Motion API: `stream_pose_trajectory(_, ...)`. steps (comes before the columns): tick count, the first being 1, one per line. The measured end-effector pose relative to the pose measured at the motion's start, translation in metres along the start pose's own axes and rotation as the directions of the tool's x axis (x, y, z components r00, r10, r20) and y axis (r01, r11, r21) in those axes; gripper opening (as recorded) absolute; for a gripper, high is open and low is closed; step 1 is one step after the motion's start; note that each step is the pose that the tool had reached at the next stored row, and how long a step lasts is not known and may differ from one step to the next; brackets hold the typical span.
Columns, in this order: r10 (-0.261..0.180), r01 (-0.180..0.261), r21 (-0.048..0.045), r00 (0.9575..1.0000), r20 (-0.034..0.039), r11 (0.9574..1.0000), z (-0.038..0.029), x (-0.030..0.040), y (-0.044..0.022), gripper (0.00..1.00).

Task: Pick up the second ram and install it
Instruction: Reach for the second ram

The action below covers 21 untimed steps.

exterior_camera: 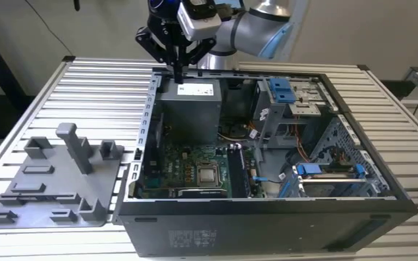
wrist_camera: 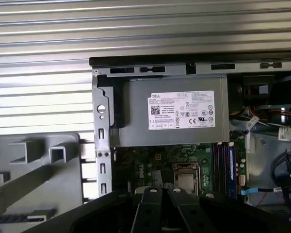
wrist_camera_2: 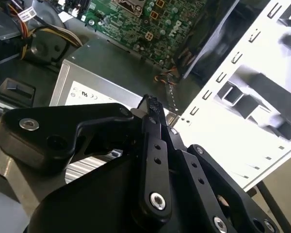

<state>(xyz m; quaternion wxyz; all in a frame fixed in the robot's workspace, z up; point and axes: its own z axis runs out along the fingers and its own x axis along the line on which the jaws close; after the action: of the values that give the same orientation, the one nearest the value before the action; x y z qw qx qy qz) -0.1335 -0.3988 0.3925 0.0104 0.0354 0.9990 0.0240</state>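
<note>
**Hand closed over the power supply, ram hard to single out**

From my station I see the hand at the far end of the open computer case, pointing straight down at the grey power supply. Its tips sit close over the top edge of that box, by the pale label. I cannot tell whether they touch the metal. In the second wrist view the two black fingers run together to one point, so the hand is pinched narrow and I see nothing gripped between them.

In the exterior view, the green motherboard lies on the case floor in front of the power supply, with the square processor socket on it. Just beside the socket, toward that view's right, run the long dark memory slots. In the first wrist view the same slots show as dark and bluish strips. I cannot tell whether the second ram is one of them.

Well apart from the hand, a grey fixture plate with upright posts lies on the ribbed tabletop, just beside the case on the exterior view's left
</note>
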Motion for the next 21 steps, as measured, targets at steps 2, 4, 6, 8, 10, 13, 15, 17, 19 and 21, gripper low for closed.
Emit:
stream_pose_trajectory(2,0.000,0.000,-0.0001,1.0000,0.0000,1.0000,0.0000,0.0012,-0.0001,0.11)
stream_pose_trajectory(4,0.000,0.000,0.0000,1.0000,0.0000,1.0000,0.0000,0.0018,-0.0002,0.11)
stream_pose_trajectory(6,0.000,0.000,0.0000,1.0000,0.0000,1.0000,0.0000,0.0028,-0.0004,0.11)
stream_pose_trajectory(8,0.000,0.000,0.0000,1.0000,0.0000,1.0000,0.0000,0.0046,-0.0008,0.11)
stream_pose_trajectory(10,0.000,0.000,0.0000,1.0000,0.0000,1.0000,-0.0001,0.0068,-0.0010,0.11)
stream_pose_trajectory(13,0.000,0.000,0.0000,1.0000,0.0000,1.0000,-0.0001,0.0111,-0.0016,0.11)
stream_pose_trajectory(15,0.000,0.000,0.0001,1.0000,-0.0001,1.0000,-0.0002,0.0146,-0.0024,0.11)
stream_pose_trajectory(17,0.000,0.000,0.0000,1.0000,0.0000,1.0000,-0.0002,0.0190,-0.0033,0.11)
stream_pose_trajectory(19,0.000,0.000,0.0000,1.0000,0.0000,1.0000,-0.0004,0.0240,-0.0042,0.11)
stream_pose_trajectory(21,0.000,0.000,0.0000,1.0000,0.0000,1.0000,-0.0005,0.0292,-0.0051,0.11)
